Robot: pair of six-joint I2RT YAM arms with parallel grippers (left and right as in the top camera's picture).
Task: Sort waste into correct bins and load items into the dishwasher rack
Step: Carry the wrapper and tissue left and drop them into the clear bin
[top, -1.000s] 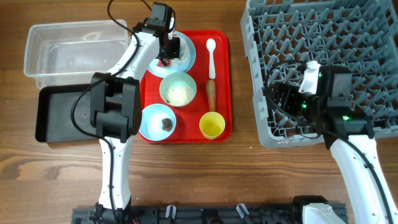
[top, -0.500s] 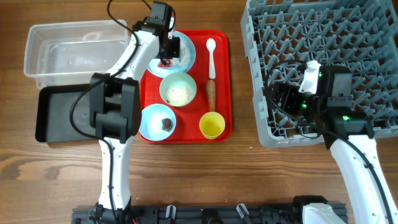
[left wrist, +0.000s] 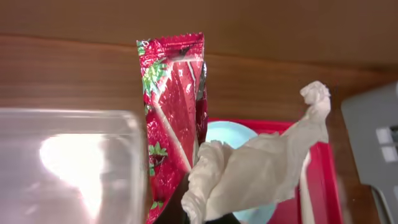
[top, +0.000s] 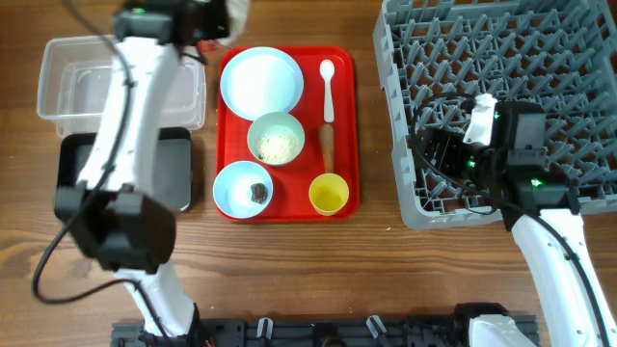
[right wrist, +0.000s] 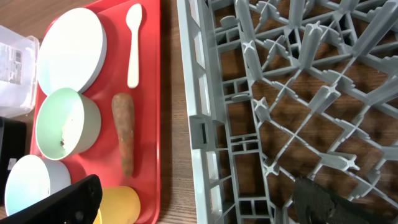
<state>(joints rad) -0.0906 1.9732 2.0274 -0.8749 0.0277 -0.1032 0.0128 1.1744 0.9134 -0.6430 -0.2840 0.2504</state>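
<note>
The tray [top: 347, 145] lies left of the rack [top: 569, 58], the plate [top: 261, 80] on it.

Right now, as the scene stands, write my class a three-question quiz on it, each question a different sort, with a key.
1. True or false: the carrot lies in the dishwasher rack.
2. The left gripper holds: A) the spoon B) the red wrapper and crumpled paper C) the yellow cup.
3. Fill in: the dark lump sits in a pale ____.
Key: 1 false; 2 B; 3 bowl.
</note>
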